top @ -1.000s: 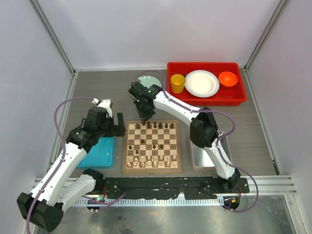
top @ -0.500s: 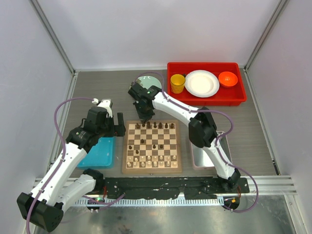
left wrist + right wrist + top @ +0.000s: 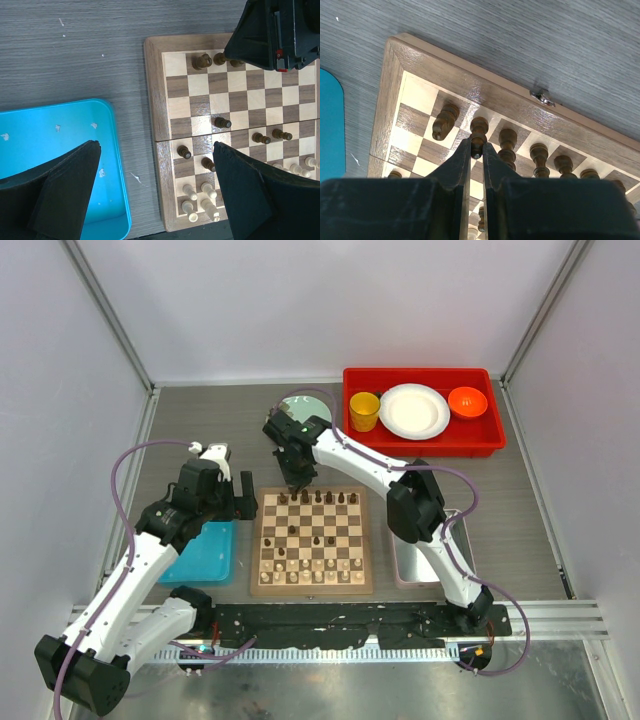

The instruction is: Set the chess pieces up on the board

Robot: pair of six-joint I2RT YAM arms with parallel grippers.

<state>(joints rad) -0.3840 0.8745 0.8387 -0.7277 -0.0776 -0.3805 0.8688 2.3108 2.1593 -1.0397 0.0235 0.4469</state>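
The right arm has barely moved in the last second. Its wrist has edged a touch toward the far side of the board [image 3: 262, 585] and then stopped, while the left arm and every standing piece have stayed put. That small settling suggests a placement in the dark back row is finishing rather than a new pick beginning.

The right fingers [image 3: 462, 160] are pressed almost together, pinching a dark piece [image 3: 479, 129] at their tips, near its top. It stands upright on the third square of the far row. Just left of these tips another dark piece [image 3: 445, 121] stands upright on the second square. To their right, more dark pieces [image 3: 507, 142] stand in line.

The left fingers [image 3: 70, 185] are spread wide and hold nothing. The blue tray [image 3: 60, 130] lies under one of them, and the pale pieces [image 3: 192, 197] at the board's near corner lie beside the other. Several dark men between the two arms' fingers are not yet in their rows.
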